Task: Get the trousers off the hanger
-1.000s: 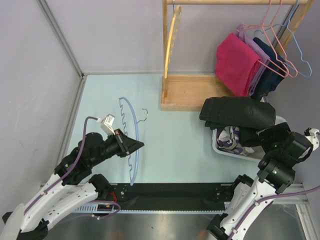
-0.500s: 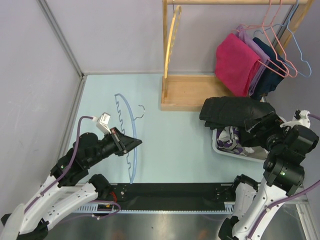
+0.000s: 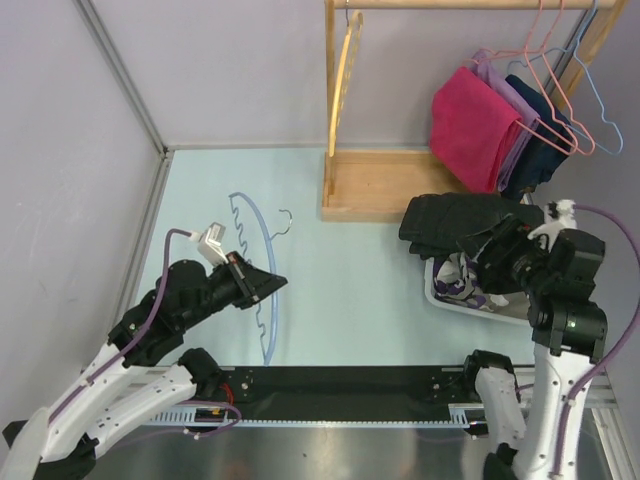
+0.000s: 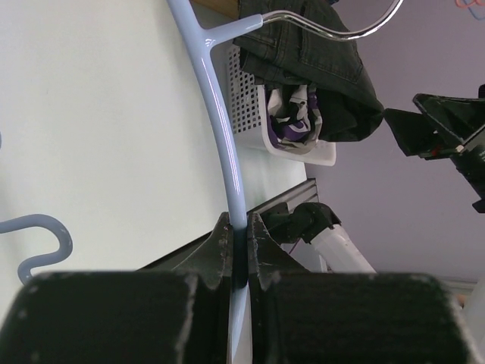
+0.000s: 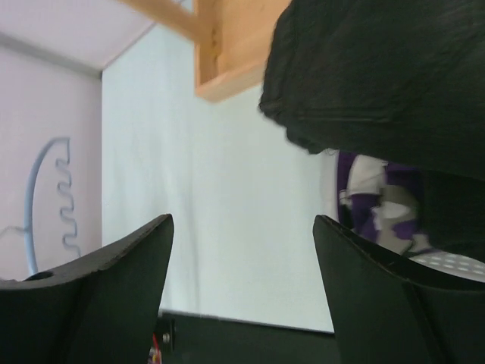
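Note:
My left gripper is shut on the lower arm of a bare light-blue hanger, which lies over the pale table; its wire hook points right. In the left wrist view the hanger's bar runs up from between my shut fingers. The black trousers lie folded on a white basket, apart from the hanger; they also show in the left wrist view and the right wrist view. My right gripper is open and empty, just beside the trousers.
A wooden rack stands at the back with a wooden hanger and pink, purple and navy clothes on hangers. The basket holds purple-and-white cloth. A grey wall runs along the left.
My right arm has swung up and left, bringing its open gripper beside the trousers. My left gripper has shifted the hanger slightly, still holding it.

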Tool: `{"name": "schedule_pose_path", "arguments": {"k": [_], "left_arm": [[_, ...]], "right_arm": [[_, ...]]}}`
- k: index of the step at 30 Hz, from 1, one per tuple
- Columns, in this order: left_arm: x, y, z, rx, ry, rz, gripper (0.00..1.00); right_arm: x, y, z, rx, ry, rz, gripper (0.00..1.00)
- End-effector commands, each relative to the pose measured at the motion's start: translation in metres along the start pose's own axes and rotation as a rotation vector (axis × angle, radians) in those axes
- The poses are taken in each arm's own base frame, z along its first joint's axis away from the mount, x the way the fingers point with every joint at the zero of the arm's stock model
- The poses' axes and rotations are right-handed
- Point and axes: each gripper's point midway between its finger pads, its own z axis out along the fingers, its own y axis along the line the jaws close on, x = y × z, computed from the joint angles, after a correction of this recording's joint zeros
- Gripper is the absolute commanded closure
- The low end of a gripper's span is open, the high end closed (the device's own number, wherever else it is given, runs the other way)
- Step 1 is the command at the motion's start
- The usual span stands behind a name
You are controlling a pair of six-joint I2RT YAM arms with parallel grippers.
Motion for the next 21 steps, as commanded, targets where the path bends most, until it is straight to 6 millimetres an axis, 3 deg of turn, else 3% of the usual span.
{"name": "schedule_pose_path", "arguments": {"k": [1,3,4,6,7,10,12,14,21], "left_arm": [[-0.012,-0.016,0.008,0.043,-0.039,-0.028,1.0],[-0.012,-0.016,0.01,0.041,-0.033,-0.034,1.0],[-0.011,-0.015,0.012,0.035,-0.029,-0.039,1.0],[-0.011,-0.014,0.014,0.032,-0.028,-0.052,1.0],[-0.01,-0.014,0.016,0.025,-0.024,-0.055,1.0],[-0.012,-0.015,0.017,0.014,-0.023,-0.066,1.0],[-0.014,-0.016,0.018,0.004,-0.024,-0.074,1.0],[-0.016,-0.017,0.02,-0.002,-0.031,-0.085,1.0],[-0.023,-0.014,0.022,-0.026,-0.065,-0.085,1.0]], "right_arm": [[0.015,0.015,0.027,-0.034,0.047,-0.033,0.21],[0.02,0.016,0.043,0.001,0.032,-0.053,0.2],[0.043,0.038,0.044,-0.064,0.097,-0.085,0.2],[0.044,0.044,0.054,-0.011,0.053,-0.113,0.18],[0.06,0.062,0.052,-0.062,0.085,-0.134,0.17],[0.066,0.087,0.056,-0.116,0.062,-0.138,0.17],[0.082,0.109,0.058,-0.182,0.1,-0.163,0.16],[0.101,0.124,0.054,-0.225,0.14,-0.197,0.16],[0.137,0.158,0.038,-0.319,0.155,-0.281,0.14]]}}
